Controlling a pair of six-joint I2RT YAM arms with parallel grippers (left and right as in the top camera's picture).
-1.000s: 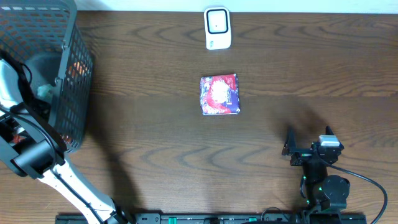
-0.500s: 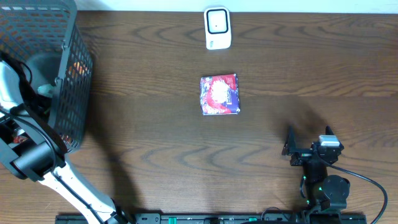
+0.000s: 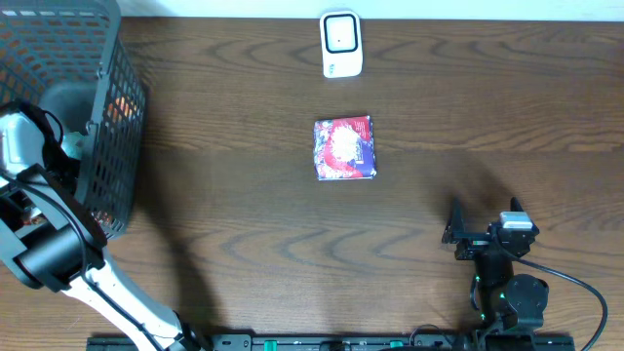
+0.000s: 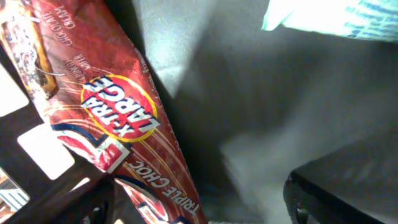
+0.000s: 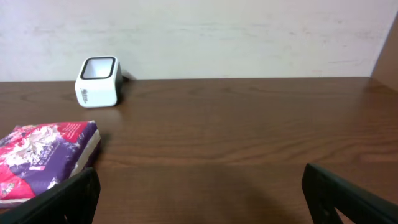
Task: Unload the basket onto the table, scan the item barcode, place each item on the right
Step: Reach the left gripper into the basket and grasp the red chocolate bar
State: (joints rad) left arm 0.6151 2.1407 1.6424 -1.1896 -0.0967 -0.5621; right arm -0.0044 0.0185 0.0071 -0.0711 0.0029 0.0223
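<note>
A white barcode scanner (image 3: 340,44) stands at the table's far edge, also visible in the right wrist view (image 5: 97,81). A red and purple pack (image 3: 344,148) lies flat mid-table in front of it (image 5: 43,155). My left arm (image 3: 29,146) reaches into the black mesh basket (image 3: 117,117), which hides its gripper from overhead. In the left wrist view, my left gripper (image 4: 199,211) is open. A red "Xtra Large Triple Choc" bag (image 4: 124,124) leans between its fingers, close to the left one. My right gripper (image 3: 485,229) rests open and empty at the near right (image 5: 199,199).
A pale white and teal packet (image 4: 336,18) lies deeper in the basket, beyond the red bag. The basket fills the table's far left corner. A light wall runs behind the scanner.
My left arm's white wrist has shifted slightly down and to the right at the basket's rim. The right arm, scanner and pack have not moved.
</note>
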